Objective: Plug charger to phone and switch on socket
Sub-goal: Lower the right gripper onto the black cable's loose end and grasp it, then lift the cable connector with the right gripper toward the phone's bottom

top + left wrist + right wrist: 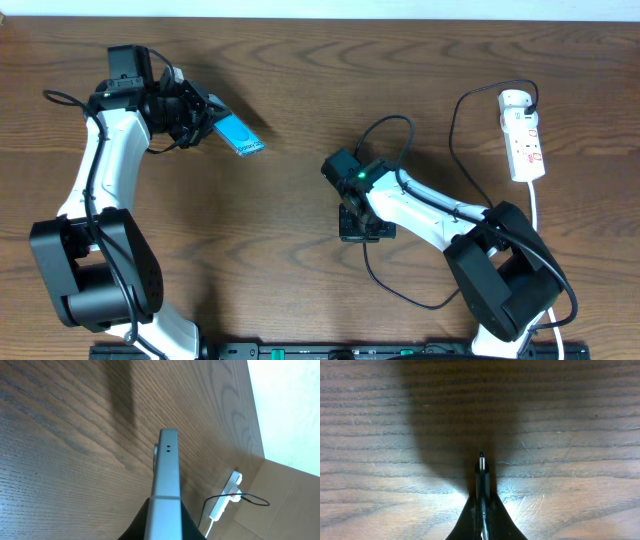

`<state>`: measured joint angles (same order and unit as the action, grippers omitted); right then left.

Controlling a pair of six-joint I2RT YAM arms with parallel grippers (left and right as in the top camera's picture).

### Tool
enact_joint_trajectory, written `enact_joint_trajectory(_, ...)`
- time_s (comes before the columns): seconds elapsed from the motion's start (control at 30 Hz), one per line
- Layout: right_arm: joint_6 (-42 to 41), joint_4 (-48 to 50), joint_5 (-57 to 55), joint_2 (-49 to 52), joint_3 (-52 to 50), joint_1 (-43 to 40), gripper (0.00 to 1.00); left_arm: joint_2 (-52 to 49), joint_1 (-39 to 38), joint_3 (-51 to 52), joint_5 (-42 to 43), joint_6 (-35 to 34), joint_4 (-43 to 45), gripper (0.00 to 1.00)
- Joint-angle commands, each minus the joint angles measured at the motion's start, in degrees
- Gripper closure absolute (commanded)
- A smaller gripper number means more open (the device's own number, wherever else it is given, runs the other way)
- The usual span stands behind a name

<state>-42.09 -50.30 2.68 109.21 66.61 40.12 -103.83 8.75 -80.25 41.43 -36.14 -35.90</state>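
Left gripper was clamped on the phone, which projected from between the fingers toward the middle of the surface, with its light-blue screen tilted and visible from overhead. In the left wrist view the phone appeared edge-on as a slim grey side with two small holes near its far end, and the dark fingers pressed against both of its faces at the lower edge of the view. Right gripper was closed on the plug end of the charger, near the centre of the surface and well apart from the phone. In the right wrist view the small tip stood out just beyond the fingertips and pointed away from the camera over the wood grain. Whether the tip touched the surface could not be determined. The socket lay flat near the right edge of the surface, with a white plug at its far end and a white cord running toward the near edge. A thin black length of the charger curved from the socket's far end toward the right arm
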Motion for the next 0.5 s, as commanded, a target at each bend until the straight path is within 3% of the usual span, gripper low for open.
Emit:
enact_joint_trajectory(0.0, -0.3, 0.4, 0.2, 1.8, -1.9, 0.6, 0.99, 0.4, -0.2, -0.4, 0.3, 0.6, 0.0, 0.93)
enact_joint_trajectory(0.27, -0.1, 0.0, 1.0, 1.7, -1.1, -0.4, 0.99, 0.4, -0.2, -0.4, 0.3, 0.5, 0.0, 0.93)
enact_joint_trajectory(0.47, 8.3, -0.3, 9.1, 0.9, 4.4, -4.3, 0.99, 0.4, 0.0, -0.4, 0.3, 0.3, 0.0, 0.93)
